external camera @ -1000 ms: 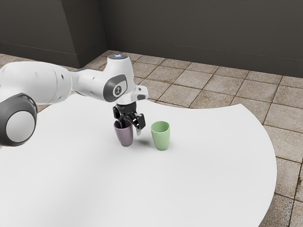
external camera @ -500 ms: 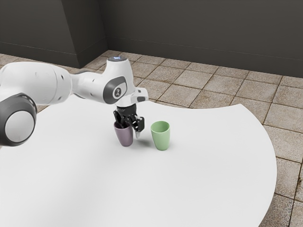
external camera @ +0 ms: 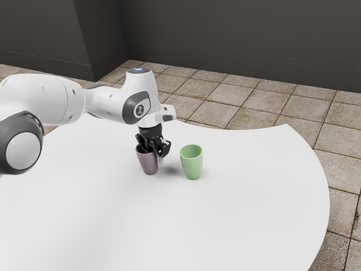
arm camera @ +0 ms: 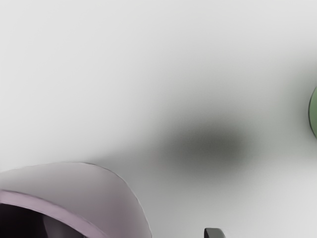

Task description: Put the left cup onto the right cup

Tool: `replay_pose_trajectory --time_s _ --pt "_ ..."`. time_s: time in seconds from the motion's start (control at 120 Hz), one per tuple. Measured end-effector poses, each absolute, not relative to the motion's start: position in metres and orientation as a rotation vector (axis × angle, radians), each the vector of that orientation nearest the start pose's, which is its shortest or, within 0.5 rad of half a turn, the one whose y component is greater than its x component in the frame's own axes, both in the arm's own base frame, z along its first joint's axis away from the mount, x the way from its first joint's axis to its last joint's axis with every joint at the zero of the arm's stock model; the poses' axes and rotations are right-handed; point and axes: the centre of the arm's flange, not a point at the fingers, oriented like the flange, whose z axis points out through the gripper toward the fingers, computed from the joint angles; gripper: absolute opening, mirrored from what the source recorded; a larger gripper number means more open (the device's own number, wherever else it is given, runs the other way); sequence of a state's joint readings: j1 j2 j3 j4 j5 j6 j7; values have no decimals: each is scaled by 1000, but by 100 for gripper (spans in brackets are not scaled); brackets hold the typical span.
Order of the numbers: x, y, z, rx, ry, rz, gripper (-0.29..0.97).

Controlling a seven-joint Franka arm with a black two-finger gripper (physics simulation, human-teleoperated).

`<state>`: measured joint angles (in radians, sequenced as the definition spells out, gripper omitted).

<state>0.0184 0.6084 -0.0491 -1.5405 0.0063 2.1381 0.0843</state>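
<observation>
Glossy white rounded arm (external camera: 56,104) with dark grey joint caps, blue-lit top and black gripper (external camera: 155,152)

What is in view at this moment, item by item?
purple cup: one, purple, upright on the table, to the exterior view's left of the green cup and apart from it
green cup: one, light green, upright on the table
table: one, white, under both cups
floor: brown tiles, beyond the table
wall: dark grey, at the back
arm: one, white and grey, coming in from the exterior view's left
gripper: one, black, at the purple cup's rim
</observation>
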Motion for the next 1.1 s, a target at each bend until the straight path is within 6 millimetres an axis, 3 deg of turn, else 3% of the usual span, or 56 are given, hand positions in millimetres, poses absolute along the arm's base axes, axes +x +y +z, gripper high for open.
replay_pose_trajectory --time_s 0.483,1.1 --pt "702 -16 297 -3158 175 14 -7" --pt "702 -16 306 -3149 166 -3 -10"
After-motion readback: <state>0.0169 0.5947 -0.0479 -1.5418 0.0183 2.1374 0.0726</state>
